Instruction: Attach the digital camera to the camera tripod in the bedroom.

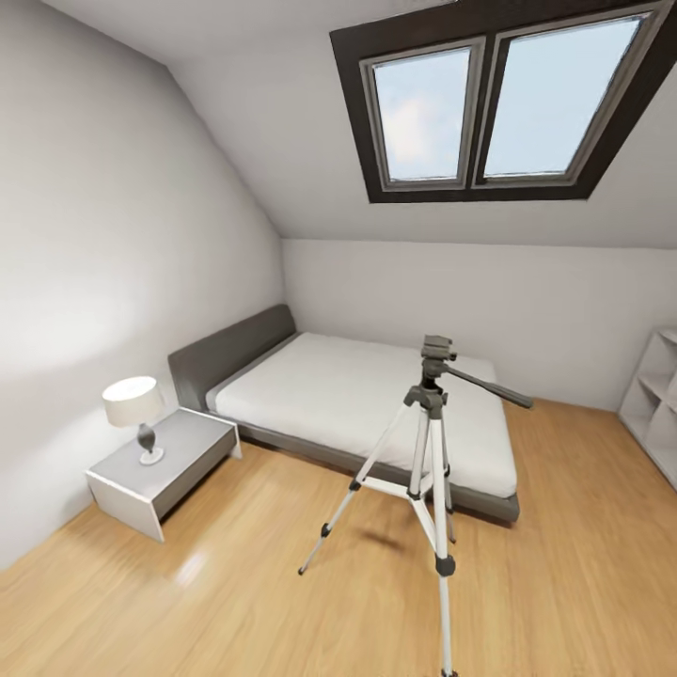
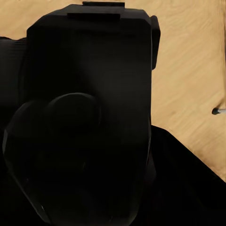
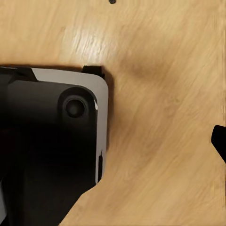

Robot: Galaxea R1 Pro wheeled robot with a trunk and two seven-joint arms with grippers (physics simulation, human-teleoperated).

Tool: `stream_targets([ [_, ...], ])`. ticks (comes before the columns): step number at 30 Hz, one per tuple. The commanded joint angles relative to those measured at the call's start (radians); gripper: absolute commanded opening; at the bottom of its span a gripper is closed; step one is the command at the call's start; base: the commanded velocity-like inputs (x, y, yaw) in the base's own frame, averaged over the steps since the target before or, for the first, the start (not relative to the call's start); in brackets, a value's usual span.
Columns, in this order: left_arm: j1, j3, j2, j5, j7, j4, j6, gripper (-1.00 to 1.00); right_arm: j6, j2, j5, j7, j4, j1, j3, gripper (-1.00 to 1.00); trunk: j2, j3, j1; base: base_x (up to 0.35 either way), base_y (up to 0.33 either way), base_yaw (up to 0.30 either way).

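Note:
The camera tripod (image 1: 430,442) stands on the wood floor in front of the bed, its silver-white legs spread. Its dark pan head (image 1: 436,354) is bare on top, and the long handle (image 1: 489,385) points right. In the left wrist view the black digital camera (image 2: 89,117) looms very close above the floor, held in my left gripper, whose fingers are lost in the black. A small grey tip (image 2: 217,111) on the floor looks like a tripod foot. In the right wrist view one dark fingertip (image 3: 219,141) of my right gripper shows at the edge, with nothing beside it.
A low grey bed (image 1: 376,404) lies behind the tripod under the double skylight (image 1: 498,103). A white nightstand (image 1: 165,461) with a lamp (image 1: 134,409) stands at the left, and white cube shelves (image 1: 658,404) at the right. My own dark body (image 3: 47,150) overhangs the floor.

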Motion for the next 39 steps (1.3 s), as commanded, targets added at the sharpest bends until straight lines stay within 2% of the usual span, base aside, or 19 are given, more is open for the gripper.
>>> stream_targets([
  [1, 0.0, -0.008, -0.001, -0.005, -0.004, 0.0, 0.002, -1.0, -0.005, -0.001, 0.007, -0.002, 0.002, -0.001, -0.009, 1.0, -0.001, 0.0, 0.0, 0.0, 0.0, -0.3],
  [2, 0.0, -0.008, -0.002, -0.05, -0.008, 0.001, 0.008, -1.0, -0.023, -0.004, 0.005, -0.021, 0.001, -0.001, -0.01, 1.0, -0.001, 0.0, 0.0, 0.0, 0.0, -0.3],
  [8, 0.0, -0.008, -0.001, -0.077, -0.009, 0.0, 0.015, -1.0, -0.033, -0.004, 0.005, -0.033, 0.001, -0.001, -0.009, 1.0, -0.001, 0.0, 0.0, 0.0, 0.0, -0.3],
  [26, 0.0, -0.008, 0.0, -0.084, -0.009, 0.0, 0.013, -1.0, -0.041, -0.003, 0.007, -0.038, 0.001, -0.001, -0.008, 1.0, -0.001, 0.0, 0.0, 0.009, 0.0, -0.3],
  [39, 0.0, -0.008, -0.001, -0.085, -0.009, 0.0, 0.016, -1.0, -0.038, -0.002, 0.011, -0.038, 0.001, -0.001, -0.002, 1.0, -0.001, 0.0, 0.0, 0.268, 0.03, -0.295],
])
